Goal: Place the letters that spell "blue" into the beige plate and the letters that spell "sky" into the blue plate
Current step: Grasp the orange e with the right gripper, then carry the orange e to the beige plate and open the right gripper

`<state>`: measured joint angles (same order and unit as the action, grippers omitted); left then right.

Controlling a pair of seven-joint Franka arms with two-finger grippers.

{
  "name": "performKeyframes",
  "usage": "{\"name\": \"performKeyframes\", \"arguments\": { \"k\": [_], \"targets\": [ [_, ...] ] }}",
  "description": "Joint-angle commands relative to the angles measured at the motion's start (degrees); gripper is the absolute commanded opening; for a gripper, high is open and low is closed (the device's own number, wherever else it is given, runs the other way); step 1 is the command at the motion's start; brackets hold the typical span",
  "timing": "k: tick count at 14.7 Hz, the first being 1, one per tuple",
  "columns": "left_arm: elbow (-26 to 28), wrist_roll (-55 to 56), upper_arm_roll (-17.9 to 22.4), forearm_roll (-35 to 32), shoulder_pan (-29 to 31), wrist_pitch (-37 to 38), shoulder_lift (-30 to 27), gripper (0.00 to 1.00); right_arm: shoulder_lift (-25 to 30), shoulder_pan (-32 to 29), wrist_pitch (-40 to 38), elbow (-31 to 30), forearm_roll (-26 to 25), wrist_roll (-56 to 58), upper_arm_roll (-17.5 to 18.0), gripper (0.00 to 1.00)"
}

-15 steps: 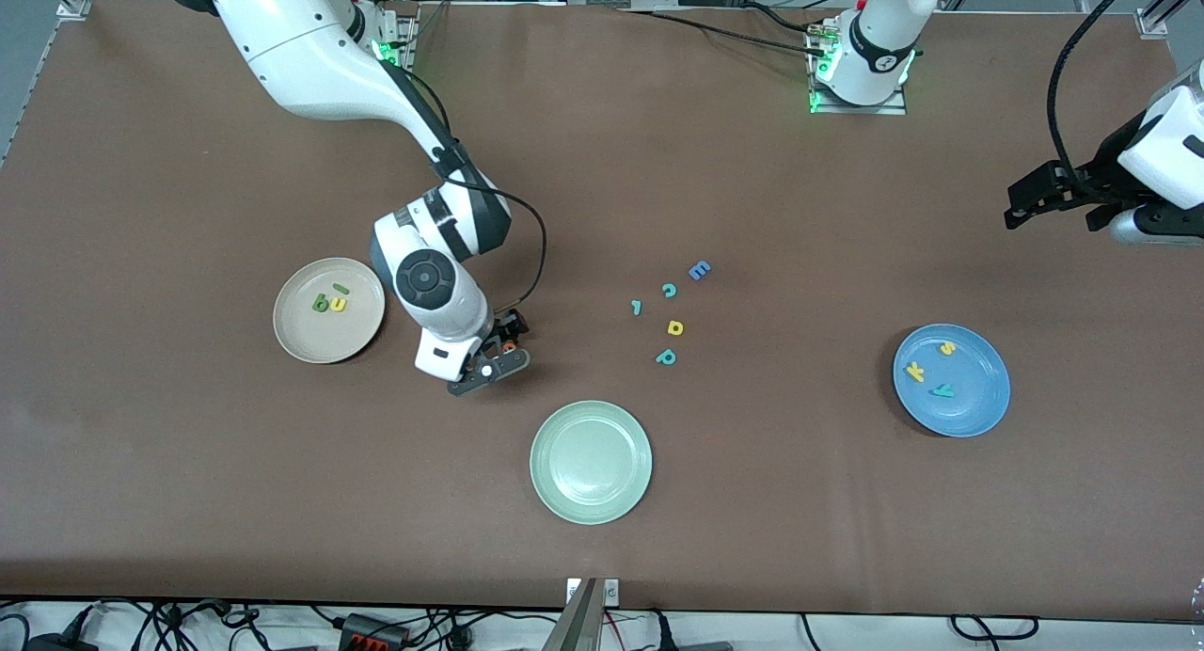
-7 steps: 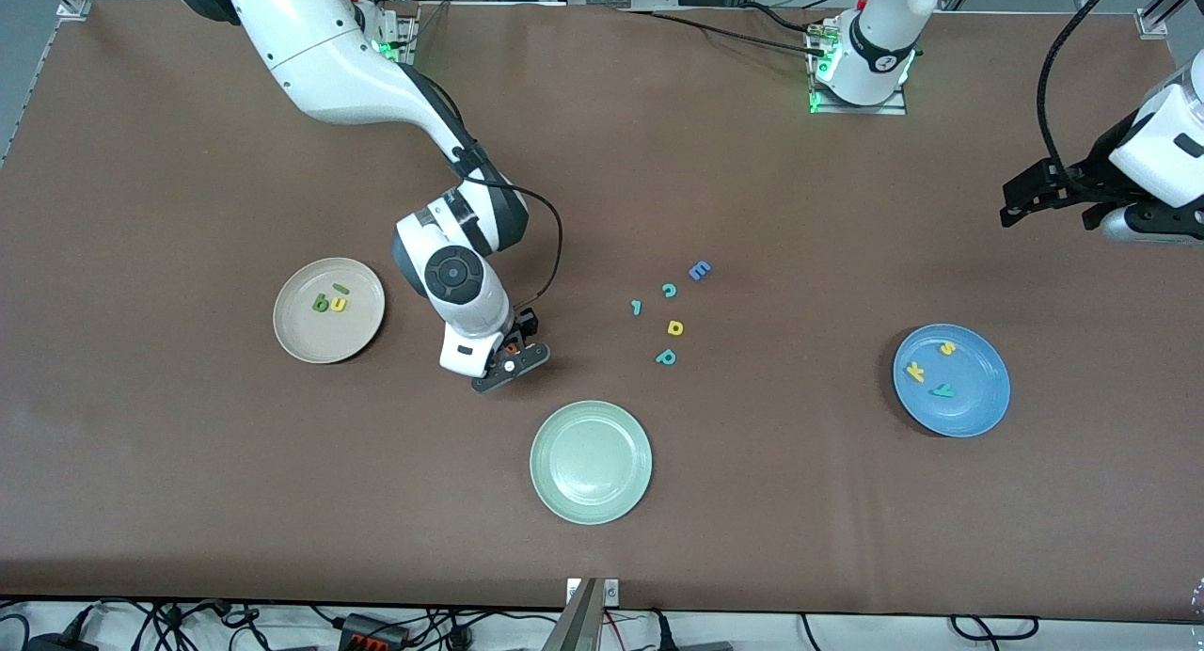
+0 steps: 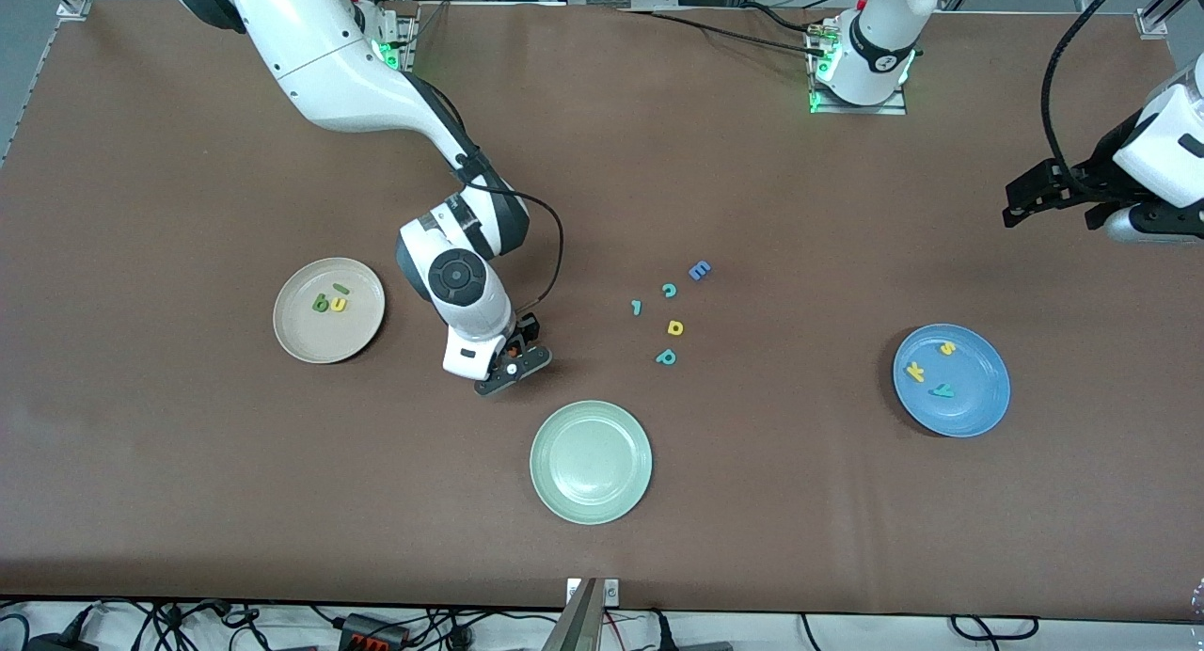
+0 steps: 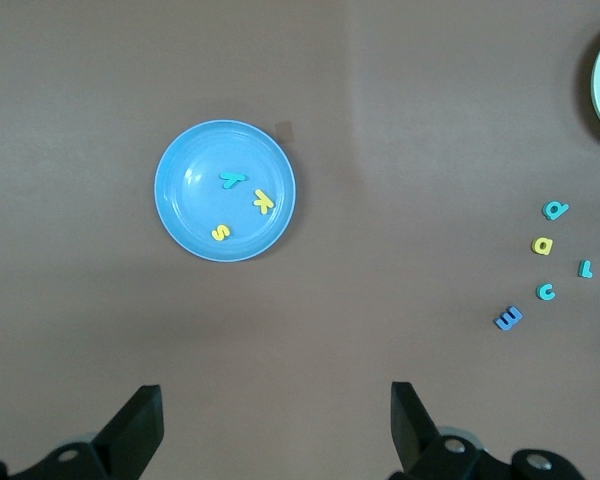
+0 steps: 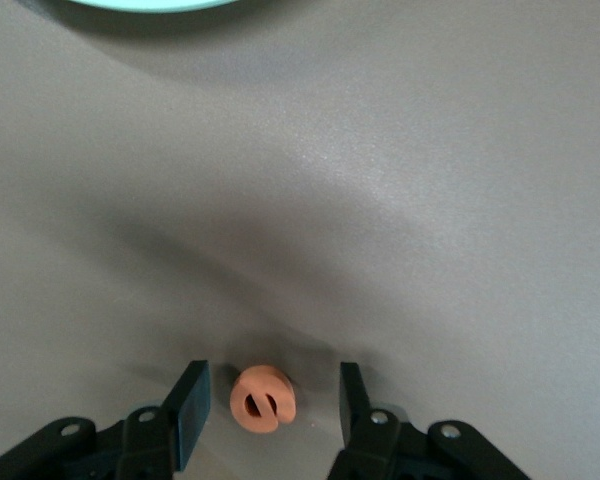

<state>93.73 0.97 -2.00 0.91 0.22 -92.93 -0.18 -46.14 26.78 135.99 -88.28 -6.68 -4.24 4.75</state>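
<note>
Brown cloth covers the table [image 3: 188,500]. From the front, my right gripper [image 3: 509,360] is low at the cloth between the beige plate [image 3: 292,336] and the green plate [image 3: 591,461], straddling the orange e [image 3: 509,351]. A second ago this gripper sat nearer the beige plate; since then it has slid toward the loose letters and its fingers have drawn inward. The beige plate holds the b [image 3: 320,304], l [image 3: 340,289] and u [image 3: 338,304], unmoved. The blue plate [image 3: 978,420] holds the s [image 3: 948,348], k [image 3: 915,372] and y [image 3: 942,390], also unmoved. Loose letters, a blue E [image 3: 699,271] among them, lie between the two arms. My left gripper [image 3: 1053,195] waits in the air at its own end of the table, having shifted only slightly.

From my left wrist, the fingers [image 4: 140,425] stand spread wide, holding nothing, over bare cloth with the blue plate [image 4: 185,235] lying past them, its s [image 4: 220,232], k [image 4: 263,200] and y [image 4: 232,180] inside.

From my right wrist, the orange e [image 5: 262,398] lies on the cloth between my fingers [image 5: 190,405]; a gap shows on each side, so they are partly closed around it but not pinching.
</note>
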Motion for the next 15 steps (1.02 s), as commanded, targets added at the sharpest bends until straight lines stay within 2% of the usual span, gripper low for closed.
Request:
{"name": "performKeyframes", "arguments": {
  "k": [1,2,4,5,8,10,11,15],
  "targets": [
    [-1.8,0.79,-0.37,-1.35,-0.22,1.35,0.62,1.0,-0.97,0.9,0.06,1.62,-0.79,-0.33,-0.53,0.54],
    [-1.71,0.79,-0.37,-1.35,0.05,1.35,0.62,1.0,-0.97,0.9,0.15,1.62,-0.88,-0.24,-0.53,0.44],
    [-1.8,0.7,-0.37,-1.35,0.14,1.35,0.62,1.0,-1.05,0.9,0.06,1.62,-0.88,-0.33,-0.53,0.31],
    [-1.8,0.62,-0.37,-1.44,0.05,1.35,0.62,1.0,-1.05,0.9,0.06,1.62,-0.79,-0.42,-0.53,0.28],
    [-1.88,0.27,-0.46,-1.53,-0.13,1.26,0.62,1.0,-0.53,0.29,-0.29,1.62,-0.44,-0.33,-0.53,0.09],
    [-1.97,0.7,-0.46,-1.44,-0.48,1.17,0.7,1.0,-0.09,-0.15,-0.64,1.62,-0.44,-0.33,-0.71,0.08],
    [-3.19,0.7,-0.55,-1.53,-0.74,1.0,1.14,1.0,1.22,-2.41,-1.6,1.53,-0.18,-0.16,-0.71,0.08],
    [-4.26,0.62,-0.55,-1.53,-1.09,1.44,1.93,1.0,7.89,-7.08,-12.93,-0.83,-0.53,-0.41,-0.71,0.08]
  ]
}}
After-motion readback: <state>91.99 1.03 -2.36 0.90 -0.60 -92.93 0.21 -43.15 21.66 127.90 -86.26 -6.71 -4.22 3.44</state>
